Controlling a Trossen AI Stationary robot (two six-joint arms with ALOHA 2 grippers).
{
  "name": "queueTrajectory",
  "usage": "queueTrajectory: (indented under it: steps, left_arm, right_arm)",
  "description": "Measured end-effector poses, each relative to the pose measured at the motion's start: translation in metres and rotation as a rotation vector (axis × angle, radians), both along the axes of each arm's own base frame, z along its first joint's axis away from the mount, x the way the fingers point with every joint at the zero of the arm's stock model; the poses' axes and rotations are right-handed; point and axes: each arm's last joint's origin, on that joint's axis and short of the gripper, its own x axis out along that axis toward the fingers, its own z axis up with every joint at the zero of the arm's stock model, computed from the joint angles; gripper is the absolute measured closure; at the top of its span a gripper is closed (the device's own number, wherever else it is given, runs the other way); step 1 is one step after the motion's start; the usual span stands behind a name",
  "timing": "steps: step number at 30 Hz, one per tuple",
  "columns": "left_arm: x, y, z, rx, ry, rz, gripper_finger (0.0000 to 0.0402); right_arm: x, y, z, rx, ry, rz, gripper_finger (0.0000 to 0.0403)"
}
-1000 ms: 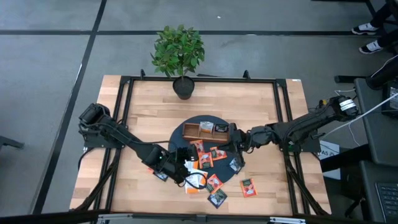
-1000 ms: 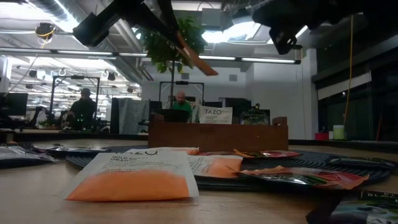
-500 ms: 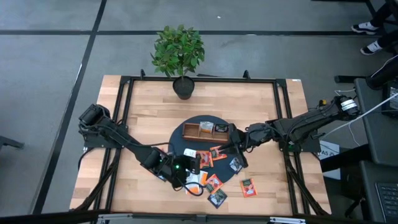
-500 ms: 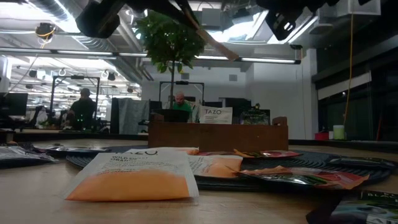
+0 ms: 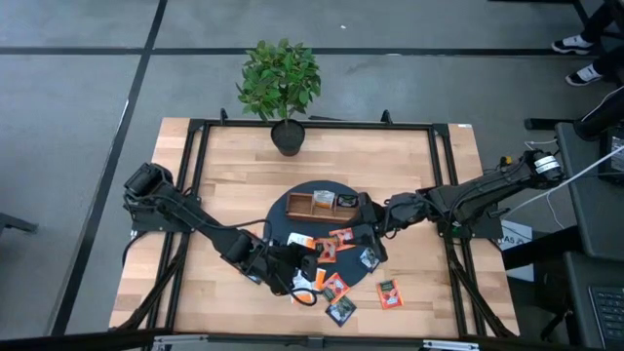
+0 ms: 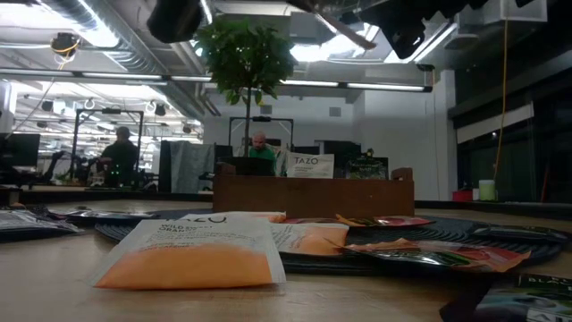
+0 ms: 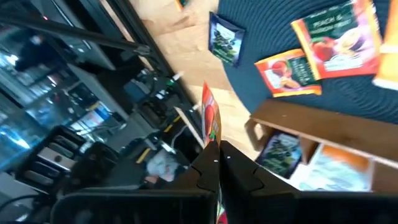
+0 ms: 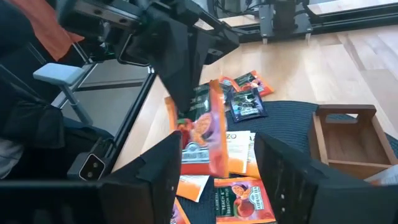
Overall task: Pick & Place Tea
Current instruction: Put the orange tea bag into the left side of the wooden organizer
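Orange sachet (image 7: 210, 121) edge-on, clamped in left fingers (image 7: 239, 174), wooden tray (image 7: 323, 134) half cut off, right fingers (image 8: 163, 168) apart.

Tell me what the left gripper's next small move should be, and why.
Probably bring the sachet between the open right fingers and hold it there for the right gripper to take. The left gripper is shut on an orange sachet, held clear of the mat, with the tray just ahead; the right gripper stands open nearby.
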Motion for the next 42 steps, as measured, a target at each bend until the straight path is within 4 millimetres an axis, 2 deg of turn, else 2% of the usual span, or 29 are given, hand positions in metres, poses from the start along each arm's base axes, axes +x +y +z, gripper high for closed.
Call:
queueTrajectory:
  steps: [11, 22, 29, 34, 42]
  left_arm:
    - [0.008, 0.003, 0.007, 0.113, -0.029, -0.102, 0.04]
    - [0.014, 0.015, 0.008, 0.164, -0.025, -0.095, 0.04]
    - [0.017, 0.018, 0.006, 0.157, -0.02, -0.098, 0.04]
    - [0.02, 0.023, 0.007, 0.157, -0.021, -0.083, 0.04]
    - [0.023, 0.031, 0.007, 0.156, -0.019, -0.062, 0.04]
  right_arm:
    - [0.0, -0.002, -0.003, 0.054, 0.043, -0.017, 0.0196]
    - [0.005, 0.0, -0.013, 0.165, 0.128, 0.038, 0.0196]
    - [0.008, -0.001, -0.011, 0.133, 0.076, 0.049, 0.02]
    - [0.008, -0.001, -0.01, 0.132, 0.074, 0.049, 0.0242]
    - [0.008, -0.001, -0.011, 0.126, 0.08, 0.043, 0.0367]
